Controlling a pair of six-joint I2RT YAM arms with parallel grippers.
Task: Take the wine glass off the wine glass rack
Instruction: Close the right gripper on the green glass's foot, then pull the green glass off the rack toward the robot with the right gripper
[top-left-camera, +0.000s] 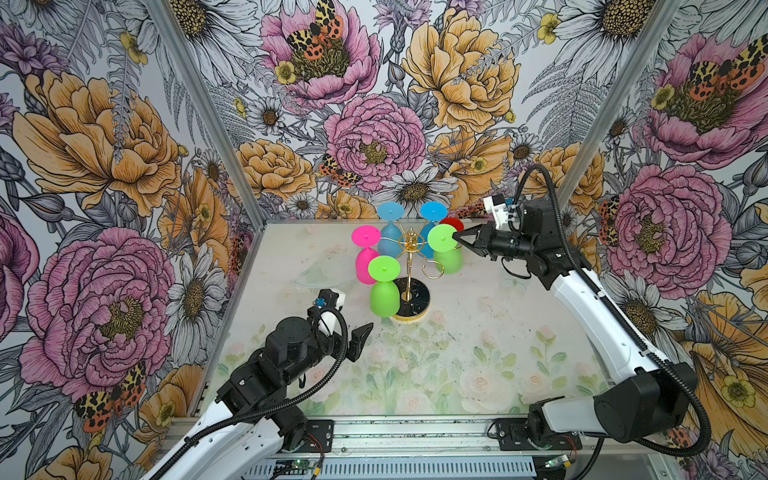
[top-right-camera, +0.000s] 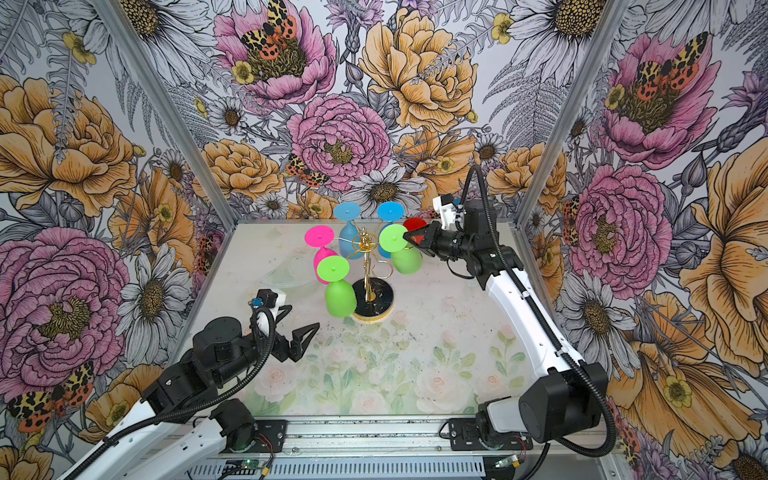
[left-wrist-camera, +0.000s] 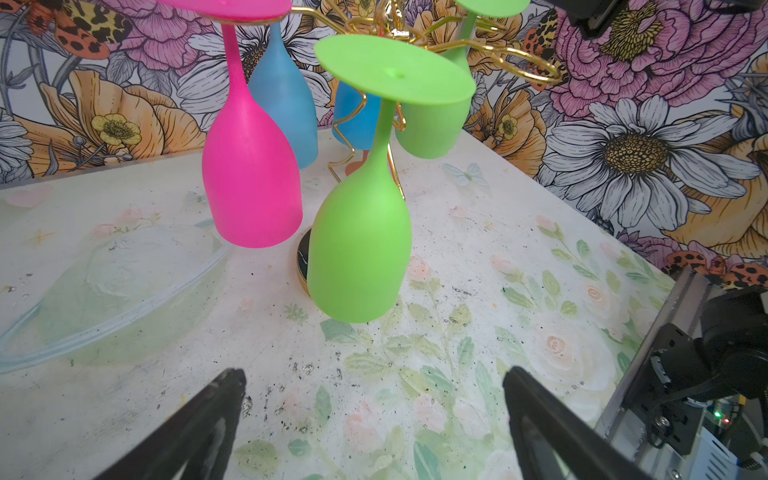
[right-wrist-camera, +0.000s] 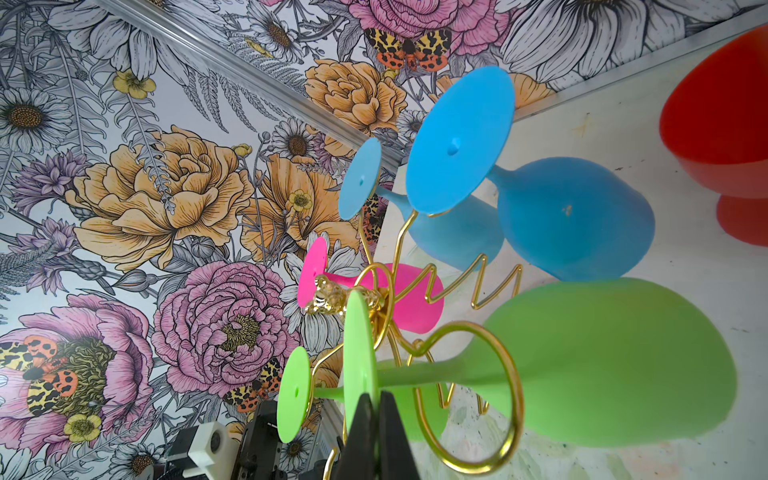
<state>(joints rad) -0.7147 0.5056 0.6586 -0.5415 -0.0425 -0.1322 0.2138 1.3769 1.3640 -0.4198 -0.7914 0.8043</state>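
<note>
The wine glass rack (top-left-camera: 410, 242), gold wire on a round black base (top-left-camera: 415, 300), stands at the back middle of the table in both top views. Several coloured wine glasses hang upside down from it. My right gripper (top-left-camera: 456, 238) is shut on the foot rim of the green wine glass (top-left-camera: 443, 237) on the rack's right side, whose bowl hangs tilted. The right wrist view shows the fingers (right-wrist-camera: 365, 419) pinching that green foot (right-wrist-camera: 360, 353). My left gripper (top-right-camera: 297, 325) stands open and empty above the table, in front of the nearer green glass (left-wrist-camera: 361, 249).
A pink glass (top-left-camera: 365, 236), two blue glasses (top-left-camera: 390, 211) and the nearer green glass (top-left-camera: 384, 293) hang on the rack. A red glass (top-left-camera: 453, 224) stands behind my right gripper. A clear plastic dish (top-left-camera: 326, 272) lies left of the rack. Flowered walls close three sides.
</note>
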